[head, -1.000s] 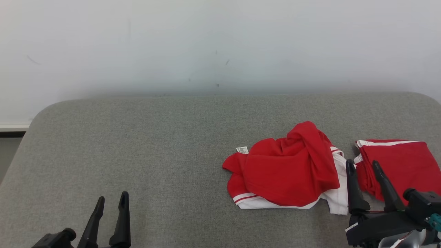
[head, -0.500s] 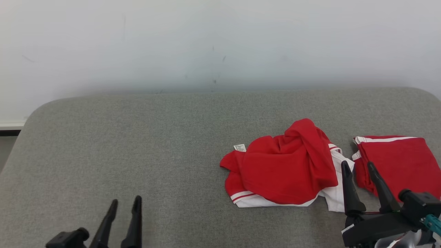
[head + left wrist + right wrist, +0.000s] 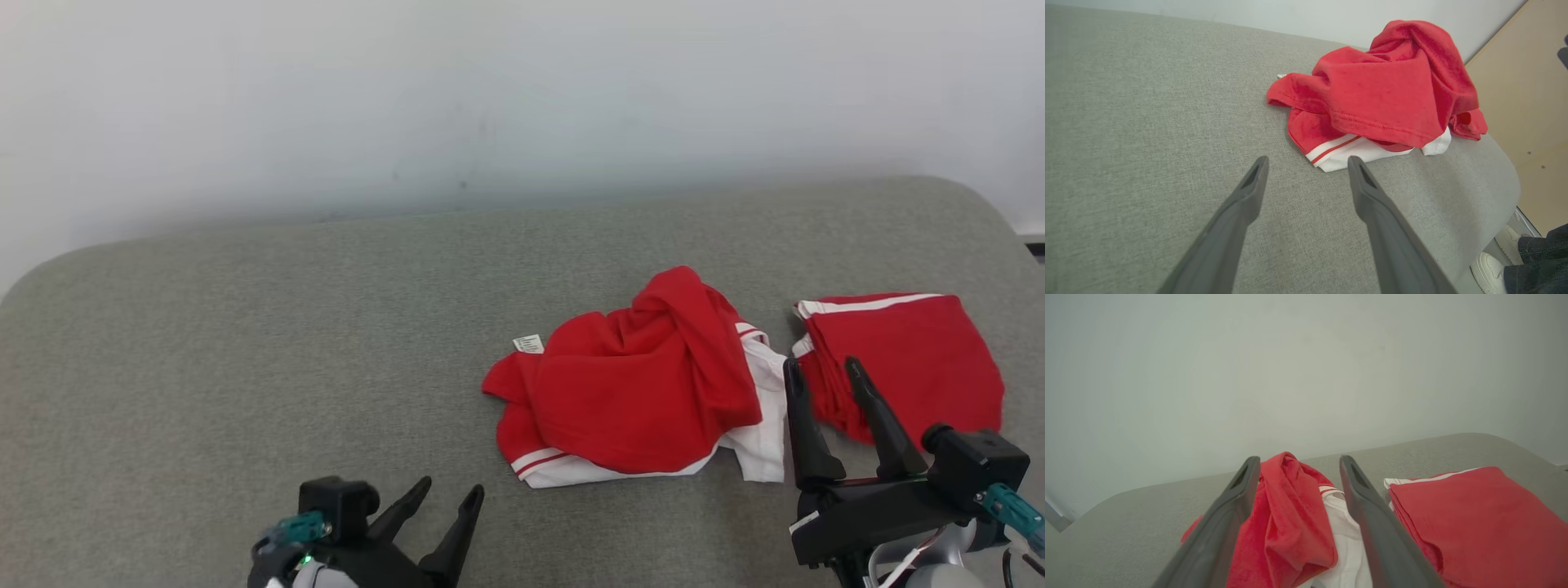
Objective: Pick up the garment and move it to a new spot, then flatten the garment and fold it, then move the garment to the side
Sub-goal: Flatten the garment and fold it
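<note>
Lying crumpled toward 3 o'clock on the grey worktop [image 3: 245,327], the garment [image 3: 629,392] leaves wide free room at 9 o'clock; a folded red cloth [image 3: 906,359] lies near the rounded edge. Left gripper [image 3: 451,487] and right gripper [image 3: 821,365] stand wide apart, empty.

I have open bench [image 3: 204,327] across the left half, ahead of my left end effector [image 3: 450,487]. On the right, the crumpled red-and-white garment [image 3: 637,392] and a folded red garment [image 3: 906,351] leave only a narrow gap. The wall [image 3: 490,98] closes the far edge.

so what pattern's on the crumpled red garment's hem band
White band with a thin red stripe; clearest in left wrist view.
</note>
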Available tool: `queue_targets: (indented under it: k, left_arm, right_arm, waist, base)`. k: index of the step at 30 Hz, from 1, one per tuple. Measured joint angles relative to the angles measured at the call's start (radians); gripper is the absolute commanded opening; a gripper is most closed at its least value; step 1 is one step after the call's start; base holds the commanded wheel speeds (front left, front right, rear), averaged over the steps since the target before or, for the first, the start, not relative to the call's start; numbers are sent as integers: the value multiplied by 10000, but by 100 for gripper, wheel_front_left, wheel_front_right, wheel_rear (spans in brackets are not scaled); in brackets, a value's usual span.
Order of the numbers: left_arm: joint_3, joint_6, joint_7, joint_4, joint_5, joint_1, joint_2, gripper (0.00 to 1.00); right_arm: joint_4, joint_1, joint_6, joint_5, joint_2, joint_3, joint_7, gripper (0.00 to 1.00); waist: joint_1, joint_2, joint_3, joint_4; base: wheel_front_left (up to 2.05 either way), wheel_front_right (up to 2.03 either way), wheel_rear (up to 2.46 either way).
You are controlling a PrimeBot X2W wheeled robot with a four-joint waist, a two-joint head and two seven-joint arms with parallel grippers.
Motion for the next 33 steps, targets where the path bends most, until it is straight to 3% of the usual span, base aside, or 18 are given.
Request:
queue_targets:
  k: [8,18,33]
  left_arm:
    - [-366,-73,1158,1494,54,-1210,-809,100]
    - [-318,384,1737,2986,226,-1950,-1083,100]
    - [-240,474,1758,4195,180,-2509,-1450,100]
  right_arm:
    - [23,-17,77,-2,-4,36,0,100]
    - [15,-129,136,-4,-21,50,-2,100]
    - [69,-215,157,-4,-79,-17,-94,100]
  waist:
    - [1,0,218,-700]
    - [1,0,526,-1329]
    - [0,0,721,-1555]
  base:
    - [0,0,0]
    - [0,0,0]
    - [0,0,0]
